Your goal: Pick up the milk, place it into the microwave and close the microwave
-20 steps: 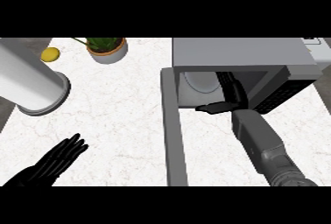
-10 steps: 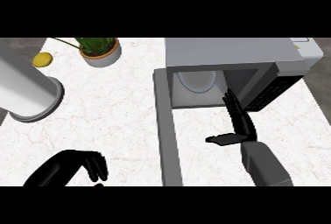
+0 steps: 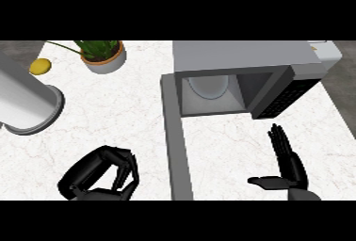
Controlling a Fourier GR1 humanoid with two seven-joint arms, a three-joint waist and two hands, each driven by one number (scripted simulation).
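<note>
I see a pale round shape inside the microwave (image 3: pixel 243 66), door (image 3: pixel 179 150) open; right hand (image 3: pixel 287 162) spread, left hand (image 3: pixel 101 175) curled empty.

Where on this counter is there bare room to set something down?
Bare marble lies between the grey cylinder, the potted plant and the open microwave door, above the left hand. It is tighter right of the door, by the right hand.

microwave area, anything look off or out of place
The grey microwave stands with its door swung fully open toward the robot; inside only a pale round shape shows, and no milk carton is visible anywhere. Nothing spilled or damaged.
</note>
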